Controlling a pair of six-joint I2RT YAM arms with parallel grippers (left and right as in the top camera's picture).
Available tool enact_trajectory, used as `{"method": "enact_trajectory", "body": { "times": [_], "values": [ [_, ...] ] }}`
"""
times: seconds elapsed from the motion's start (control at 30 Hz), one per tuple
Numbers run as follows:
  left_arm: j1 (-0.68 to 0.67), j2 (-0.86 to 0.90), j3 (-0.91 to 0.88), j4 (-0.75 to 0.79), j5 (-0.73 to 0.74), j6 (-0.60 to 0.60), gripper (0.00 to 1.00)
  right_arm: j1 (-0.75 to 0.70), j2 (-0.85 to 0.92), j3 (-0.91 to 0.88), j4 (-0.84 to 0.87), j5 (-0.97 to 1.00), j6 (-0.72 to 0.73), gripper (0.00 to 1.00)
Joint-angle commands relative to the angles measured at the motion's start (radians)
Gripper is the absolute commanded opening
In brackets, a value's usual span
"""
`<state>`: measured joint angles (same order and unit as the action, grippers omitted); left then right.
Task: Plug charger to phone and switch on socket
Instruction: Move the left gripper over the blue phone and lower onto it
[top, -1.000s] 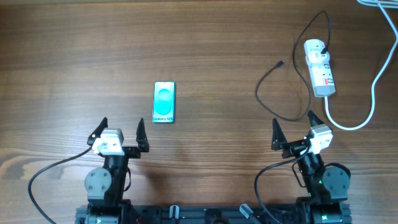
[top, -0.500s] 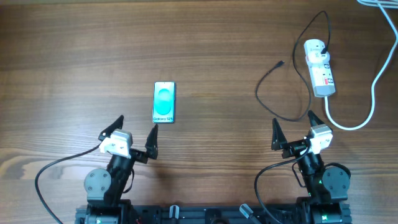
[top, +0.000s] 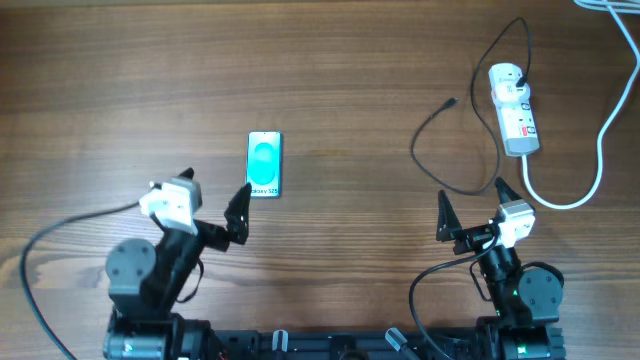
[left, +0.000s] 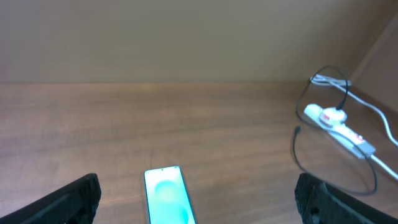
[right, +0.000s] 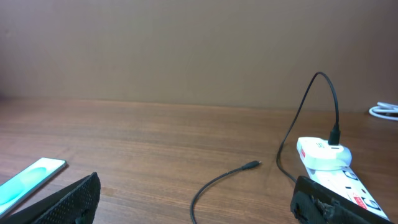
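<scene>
The phone (top: 264, 164) lies flat left of the table's middle, teal screen up. My left gripper (top: 212, 192) is open and empty just left of and below it, its right finger near the phone's lower corner. In the left wrist view the phone (left: 166, 196) lies between the open fingers (left: 200, 206). The charger, a black cable (top: 420, 150), loops at the right with its plug tip (top: 453, 101) free on the wood. It runs to a plug in the white socket (top: 513, 110). My right gripper (top: 472, 205) is open and empty below the loop. The right wrist view shows the tip (right: 250, 165), the socket (right: 323, 155) and the phone (right: 28, 180).
A thick white power cord (top: 600, 150) curves from the socket towards the table's right edge and back corner. The socket (left: 339, 124) and the cable (left: 298, 146) show far right in the left wrist view. The wooden table (top: 330, 80) spreads behind.
My left arm has risen and swung forward and to the right, bringing its open gripper up beside the phone. The right arm, cable, socket and phone have not moved.
</scene>
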<state>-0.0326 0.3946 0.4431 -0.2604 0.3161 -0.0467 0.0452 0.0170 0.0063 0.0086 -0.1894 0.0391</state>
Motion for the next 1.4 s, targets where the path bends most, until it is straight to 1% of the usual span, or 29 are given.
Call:
{"method": "enact_trajectory", "body": {
  "times": [0.0,0.07,0.17,0.27,0.33,0.43,0.5,0.6,0.77,0.87,1.0,1.03,1.13,1.37],
  "values": [
    [-0.005,0.196,0.219,-0.073,0.019,-0.009,1.0,0.004,-0.013,-0.001,0.005,0.01,-0.012,1.0],
    [-0.005,0.297,0.333,-0.143,0.02,-0.009,1.0,0.004,-0.013,-0.001,0.005,0.01,-0.012,1.0],
    [-0.005,0.457,0.499,-0.286,0.021,-0.006,1.0,0.004,-0.013,-0.001,0.005,0.01,-0.012,1.0],
    [-0.013,0.607,0.619,-0.431,0.02,0.053,1.0,0.004,-0.013,-0.001,0.005,0.01,-0.012,1.0],
    [-0.042,0.703,0.674,-0.526,0.02,0.105,1.0,0.004,-0.013,-0.001,0.005,0.01,-0.012,1.0],
    [-0.101,0.824,0.692,-0.616,0.02,0.173,1.0,0.004,-0.013,-0.001,0.005,0.01,-0.012,1.0],
    [-0.159,0.942,0.692,-0.658,0.003,0.182,1.0,0.004,-0.013,-0.001,0.005,0.01,-0.012,1.0],
    [-0.198,1.065,0.692,-0.638,0.002,0.182,1.0,0.004,-0.013,-0.001,0.005,0.01,-0.012,1.0],
    [-0.201,1.205,0.692,-0.596,0.009,0.17,1.0,0.004,-0.013,-0.001,0.005,0.01,-0.012,1.0],
    [-0.2,1.234,0.692,-0.565,-0.036,0.161,1.0,0.004,-0.013,-0.001,0.005,0.01,-0.012,1.0],
    [-0.2,1.246,0.689,-0.46,-0.203,-0.018,1.0,0.004,-0.013,-0.001,0.005,0.01,-0.012,1.0],
    [-0.2,1.249,0.689,-0.441,-0.217,-0.033,1.0,0.004,-0.013,-0.001,0.005,0.01,-0.012,1.0],
    [-0.2,1.271,0.689,-0.399,-0.225,-0.045,1.0,0.004,-0.013,-0.001,0.005,0.01,-0.012,1.0],
    [-0.2,1.371,0.689,-0.389,-0.232,-0.071,1.0,0.004,-0.013,-0.001,0.005,0.01,-0.012,1.0]
  ]
}}
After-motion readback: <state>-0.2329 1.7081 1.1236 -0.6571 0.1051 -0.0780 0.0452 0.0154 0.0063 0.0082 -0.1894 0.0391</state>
